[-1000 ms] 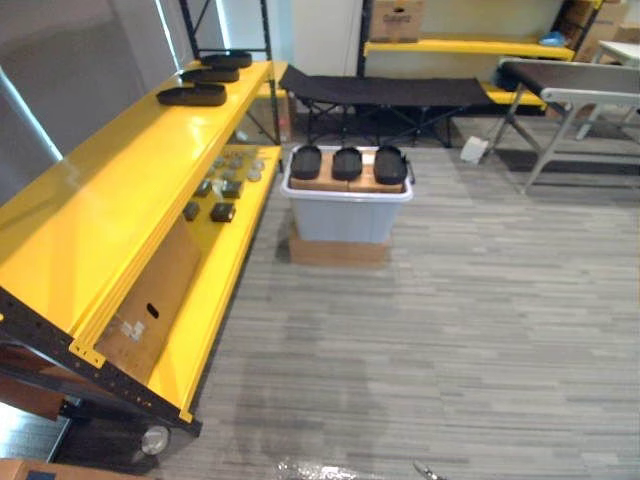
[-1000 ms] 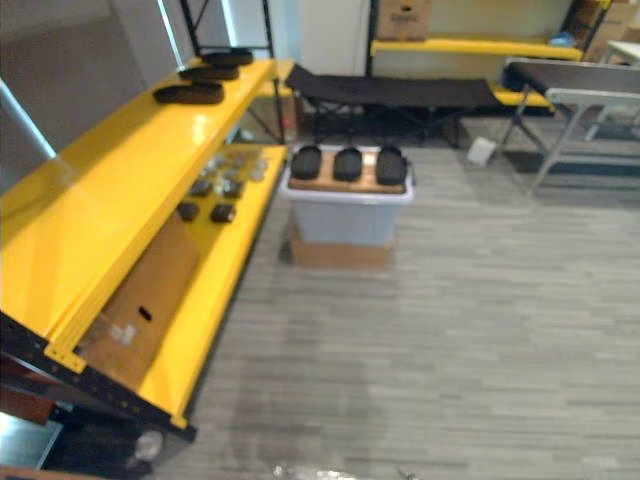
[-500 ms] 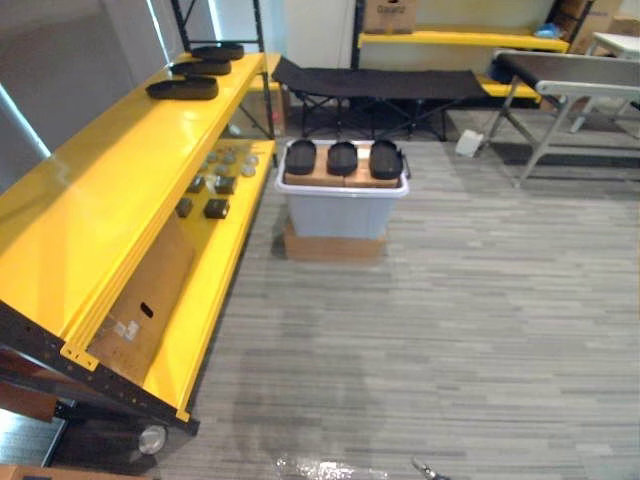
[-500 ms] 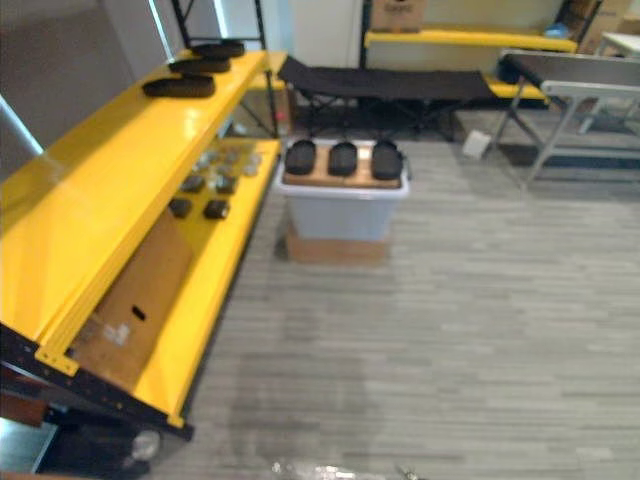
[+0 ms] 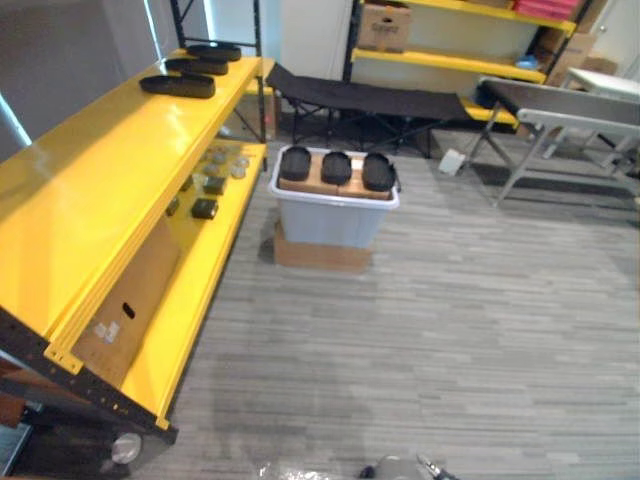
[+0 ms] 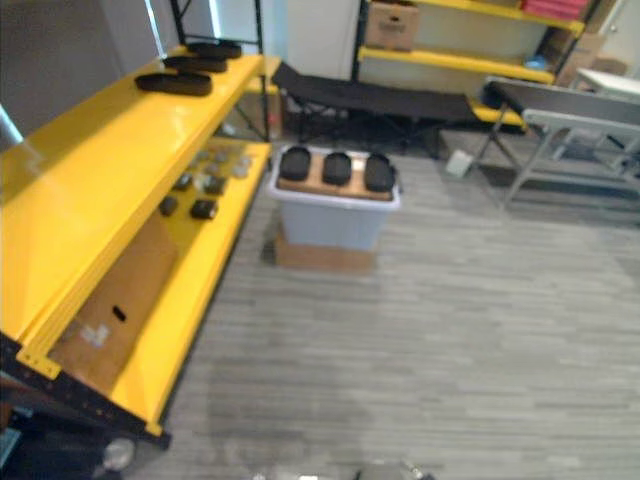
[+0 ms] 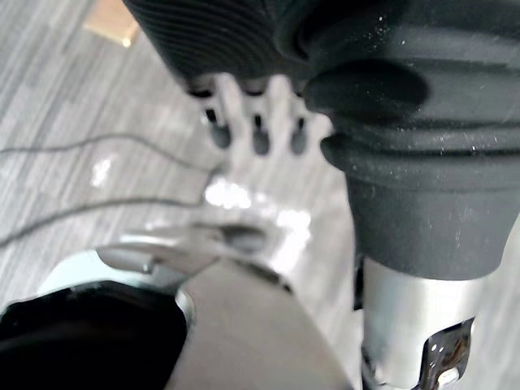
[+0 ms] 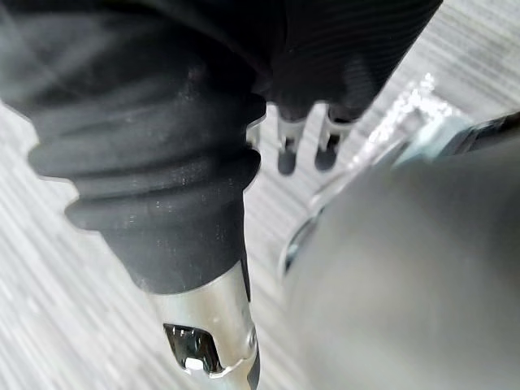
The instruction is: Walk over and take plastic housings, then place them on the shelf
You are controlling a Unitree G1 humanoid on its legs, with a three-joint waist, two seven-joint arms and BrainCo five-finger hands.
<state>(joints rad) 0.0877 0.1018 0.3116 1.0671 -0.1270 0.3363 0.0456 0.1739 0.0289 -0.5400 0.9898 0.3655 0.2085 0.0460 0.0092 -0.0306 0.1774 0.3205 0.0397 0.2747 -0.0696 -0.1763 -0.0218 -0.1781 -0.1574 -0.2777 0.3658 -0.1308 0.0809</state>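
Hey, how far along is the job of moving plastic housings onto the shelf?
Three black housings already lie on the yellow shelf. Nothing is in hand: the left hand and right hand hang open and empty. Three more housings wait on the grey bin ahead.

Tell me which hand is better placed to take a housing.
Left, slightly. The left hand and right hand both hang open and empty; the housings on the bin lie about straight ahead, but the yellow shelf stands on the left.

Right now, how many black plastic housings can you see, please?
6 housings: three atop the grey bin, three at the far end of the yellow shelf; others may be hidden.
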